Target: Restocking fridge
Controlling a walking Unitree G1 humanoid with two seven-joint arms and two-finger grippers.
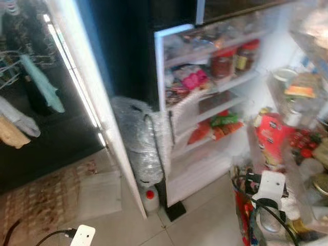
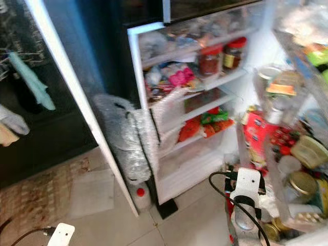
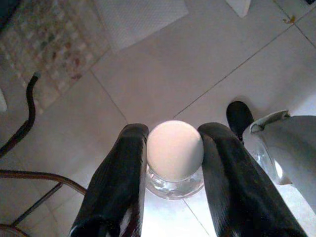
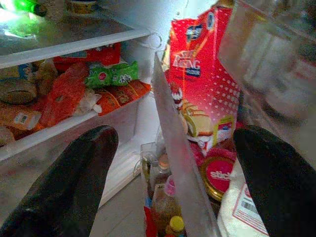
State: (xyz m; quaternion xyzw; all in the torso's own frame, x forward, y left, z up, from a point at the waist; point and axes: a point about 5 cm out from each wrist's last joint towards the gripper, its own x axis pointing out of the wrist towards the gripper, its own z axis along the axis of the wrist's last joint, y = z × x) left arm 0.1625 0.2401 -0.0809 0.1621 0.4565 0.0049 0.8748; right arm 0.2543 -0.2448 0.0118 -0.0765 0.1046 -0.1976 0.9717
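A: What is the biggest thing in view?

B: The fridge [image 1: 205, 102], standing open. Its door [image 1: 92, 102] swings out toward the robot's right, and the shelves run across the middle of the head views.

A: And on the shelves?

B: Two red-lidded jars [image 1: 234, 59] stand near the right edge of an upper shelf. A pink packet [image 1: 193, 79] lies on the same shelf, to the left of them. Lower down, red and green packets [image 4: 98, 86] sit along the front edge of a shelf.

A: What is on the right?

B: The door racks [image 2: 297, 154], crowded with jars and tins. A red carton [image 4: 205, 84] stands upright behind a clear rack wall, with a red jar lid [image 4: 217, 175] just below it.

A: On the floor?

B: A bundle wrapped in clear plastic [image 1: 138, 138] leans in the gap between the fridge and the white panel at its left, with a red-capped bottle [image 1: 149, 197] at its foot. A patterned rug [image 1: 46, 200] lies at the far left.

A: Where are the grippers?

B: The right gripper [image 4: 182, 177] points into the fridge, fingers spread wide with the edge of a clear rack wall between them. The left gripper [image 3: 175, 163] hangs over the tiled floor [image 3: 197, 64], its fingers clamped on a small glass jar with a white lid [image 3: 175, 150].
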